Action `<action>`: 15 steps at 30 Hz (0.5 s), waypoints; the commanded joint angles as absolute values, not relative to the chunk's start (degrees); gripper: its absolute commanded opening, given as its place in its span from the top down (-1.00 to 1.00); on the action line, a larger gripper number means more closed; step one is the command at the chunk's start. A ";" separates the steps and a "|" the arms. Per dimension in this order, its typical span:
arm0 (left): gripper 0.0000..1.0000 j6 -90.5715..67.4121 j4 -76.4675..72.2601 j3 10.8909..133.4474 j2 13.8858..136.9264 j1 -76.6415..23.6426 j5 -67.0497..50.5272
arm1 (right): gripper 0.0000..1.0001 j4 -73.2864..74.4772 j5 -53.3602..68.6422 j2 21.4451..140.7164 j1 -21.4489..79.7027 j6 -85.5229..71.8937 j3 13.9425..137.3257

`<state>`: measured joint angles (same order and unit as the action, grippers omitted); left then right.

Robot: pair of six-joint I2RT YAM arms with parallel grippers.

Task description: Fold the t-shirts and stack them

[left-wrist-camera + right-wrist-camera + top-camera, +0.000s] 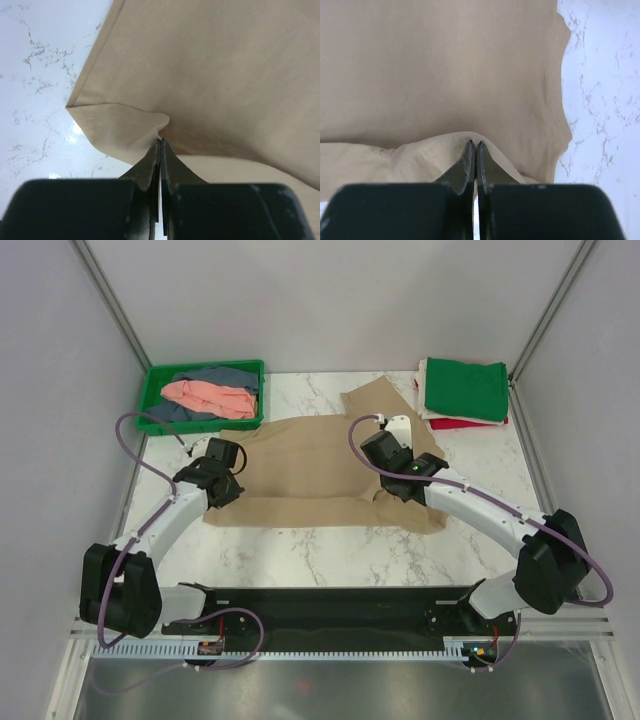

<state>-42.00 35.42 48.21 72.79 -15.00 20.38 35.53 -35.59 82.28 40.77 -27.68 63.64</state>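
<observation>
From above, the tan t-shirt [300, 475] lies spread across the middle of the marble surface [300, 552], with both arms reaching onto it, one at its left side and one at its right. In that view the wrists hide the fingertips, so the grip cannot be read there. The wrist cameras settle it. The left gripper [160, 146] has its jaws pressed together on a small raised fold of tan cloth beside a turned-over, stitched corner, with bare marble to the left of the hem. The right gripper [473, 147] is likewise closed, pinching a lifted, stitched fold, and the shirt's edge and the marble show along the right of that picture. Only the overhead view shows the rest. A green tray [155, 390] at the far left corner holds a crumpled salmon pink t-shirt [210, 395] lying on a grey-blue t-shirt [228, 375]. At the far right, a folded dark green t-shirt [465, 390] sits on top of a red t-shirt [470, 424], whose edge shows beneath it. The tan shirt's upper right corner reaches close to that stack.
</observation>
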 commanded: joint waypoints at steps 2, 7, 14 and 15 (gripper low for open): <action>0.96 -38.76 34.45 51.76 75.58 -13.89 20.21 | 1.00 31.82 -35.33 85.07 39.03 -21.89 68.73; 0.96 -38.58 34.45 53.08 77.87 -12.75 20.65 | 1.00 30.50 -35.95 88.68 37.09 -18.20 71.19; 0.95 -38.67 34.54 54.93 81.12 -12.04 21.97 | 1.00 25.06 -38.93 91.93 35.07 -10.12 73.82; 0.95 -38.67 34.54 55.19 81.47 -11.95 22.06 | 1.00 24.53 -38.85 92.54 34.72 -8.54 74.09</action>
<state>-40.60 35.42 52.66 80.55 -12.47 20.53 29.19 -36.36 91.64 35.59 -14.35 70.67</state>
